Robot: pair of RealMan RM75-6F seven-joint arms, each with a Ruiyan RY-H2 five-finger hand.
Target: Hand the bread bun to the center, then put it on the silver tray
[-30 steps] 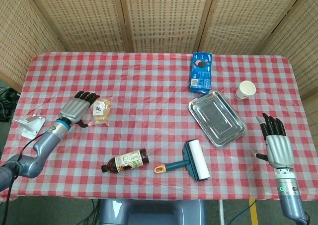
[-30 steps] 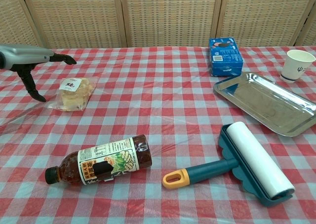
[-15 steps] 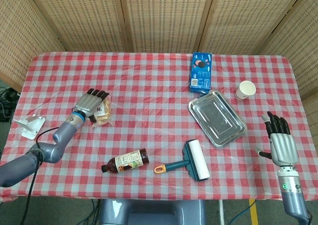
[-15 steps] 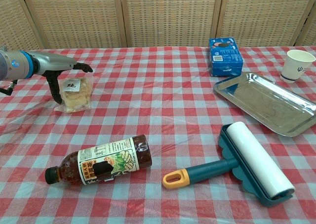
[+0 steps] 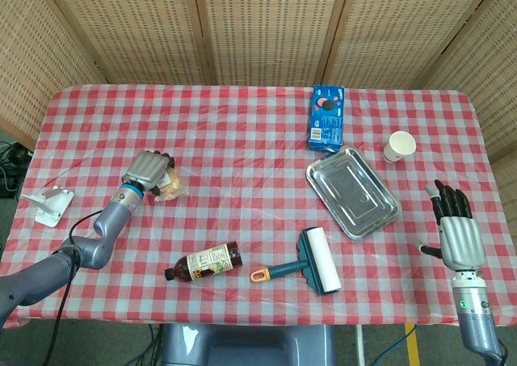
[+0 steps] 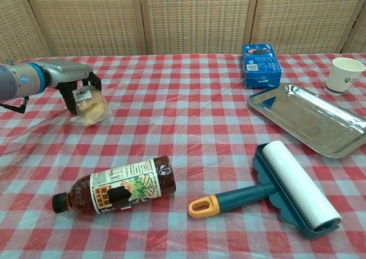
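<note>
Over near the left edge of the table [image 5: 242,132], the left hand [image 5: 149,170] has its fingers curled down over the wrapped bread bun [image 5: 168,183], gripping it where it lies on the checked cloth. In the chest view the same hand [image 6: 74,79] covers the top of the bun [image 6: 91,106], whose clear wrapper shows a small label. The right hand [image 5: 456,230] hangs by the right edge with fingers spread and pointing level toward the back, holding nothing. The silver tray [image 5: 352,191] sits toward the right side, its bare metal floor showing. A blue cookie box [image 5: 326,118] lies just beyond the tray's far corner, and a white paper cup [image 5: 401,146] stands upright nearer the right edge; its inside cannot be made out. Toward the front edge lie a capped bottle [image 5: 203,262] of dark liquid on its side and a lint roller [image 5: 305,261].
</note>
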